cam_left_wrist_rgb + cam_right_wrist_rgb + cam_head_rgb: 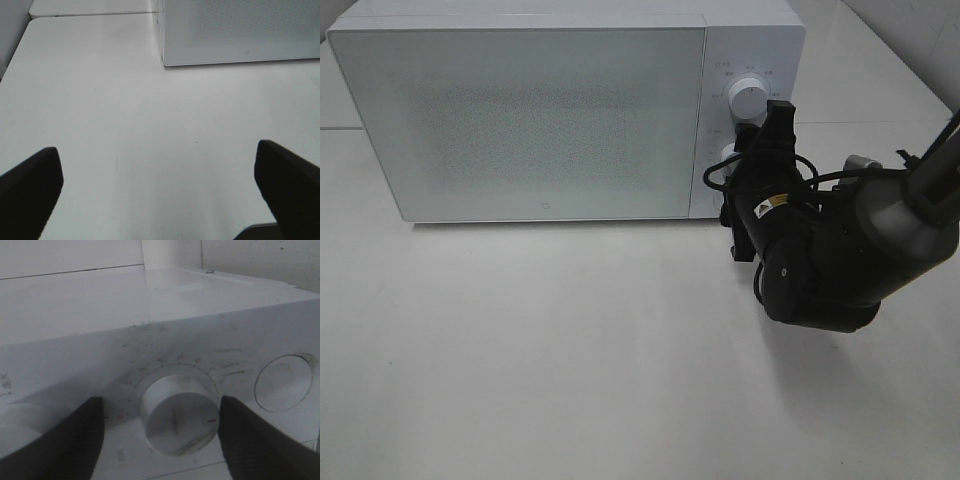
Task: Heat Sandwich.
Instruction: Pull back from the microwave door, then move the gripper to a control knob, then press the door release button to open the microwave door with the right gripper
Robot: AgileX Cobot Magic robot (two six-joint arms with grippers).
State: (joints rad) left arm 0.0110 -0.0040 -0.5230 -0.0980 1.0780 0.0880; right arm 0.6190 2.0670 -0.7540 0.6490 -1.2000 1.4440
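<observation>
Right gripper faced the microwave panel, fingers spread either side of a dial without pinching it. Left gripper hung over the table, fingers wide apart.

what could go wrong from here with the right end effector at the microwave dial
1. The right end effector straddles the dial off centre, with one finger nearer to it than the other. Closing like this could slip off the dial or turn it to a wrong setting.
2. The microwave door is shut and frosted, and no sandwich shows in any view, so the microwave might run empty.
</observation>
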